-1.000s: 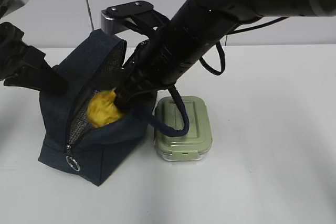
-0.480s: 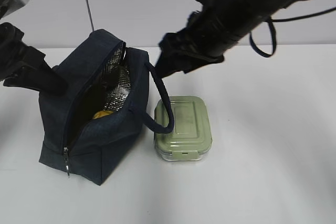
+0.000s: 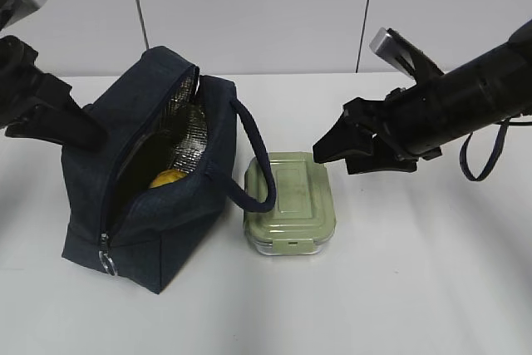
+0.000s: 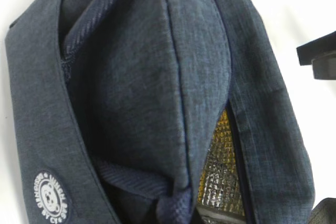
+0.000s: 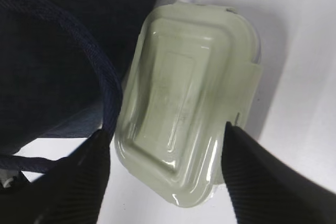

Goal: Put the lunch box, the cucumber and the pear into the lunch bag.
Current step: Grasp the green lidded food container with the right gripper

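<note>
The small sage-green lidded lunch box point(image 3: 290, 203) sits on the white table point(image 3: 432, 272), touching the navy fabric lunch bag point(image 3: 145, 180) at its 9 o'clock; bare table elsewhere. Yellow pear point(image 3: 165, 179) shows inside only in the exterior view. Right gripper point(image 3: 337, 149) hangs empty, spread wide, at 2 o'clock. Left gripper point(image 3: 46, 118) pinches the bag's edge.

Open surface point(image 3: 416, 272) is seen right of the lunch box point(image 3: 290, 203). Its left side is blocked by the lunch bag point(image 3: 141, 197), whose loop handle point(image 3: 256, 168) touches it.
</note>
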Tool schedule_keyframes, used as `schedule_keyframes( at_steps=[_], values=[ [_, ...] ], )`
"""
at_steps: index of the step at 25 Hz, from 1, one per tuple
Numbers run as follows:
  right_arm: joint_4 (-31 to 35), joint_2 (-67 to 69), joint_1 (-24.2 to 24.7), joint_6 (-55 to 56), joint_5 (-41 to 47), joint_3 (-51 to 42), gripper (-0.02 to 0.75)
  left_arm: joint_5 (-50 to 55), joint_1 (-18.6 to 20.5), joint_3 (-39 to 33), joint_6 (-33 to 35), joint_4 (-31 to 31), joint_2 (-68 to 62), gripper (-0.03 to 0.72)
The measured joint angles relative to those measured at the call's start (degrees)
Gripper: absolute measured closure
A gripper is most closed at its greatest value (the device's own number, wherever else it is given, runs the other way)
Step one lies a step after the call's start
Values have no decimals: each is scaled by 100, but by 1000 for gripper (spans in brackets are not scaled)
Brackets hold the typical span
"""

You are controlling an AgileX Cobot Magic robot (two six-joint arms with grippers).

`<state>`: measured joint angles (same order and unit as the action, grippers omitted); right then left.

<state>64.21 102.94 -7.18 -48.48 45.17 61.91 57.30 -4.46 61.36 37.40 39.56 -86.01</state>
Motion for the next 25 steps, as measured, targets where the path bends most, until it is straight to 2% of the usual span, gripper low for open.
schedule_keyframes(
  at_steps=[15,22,25],
  values=[
    [1037,1264,136,-1063,483,-2,220,22,0,0,0,0,0,682],
    [1066,1388,136,-1114,516,245,221,22,0,0,0,0,0,682],
    [1043,1479,136,-1094,516,311,246,22,0,0,0,0,0,682]
  ],
)
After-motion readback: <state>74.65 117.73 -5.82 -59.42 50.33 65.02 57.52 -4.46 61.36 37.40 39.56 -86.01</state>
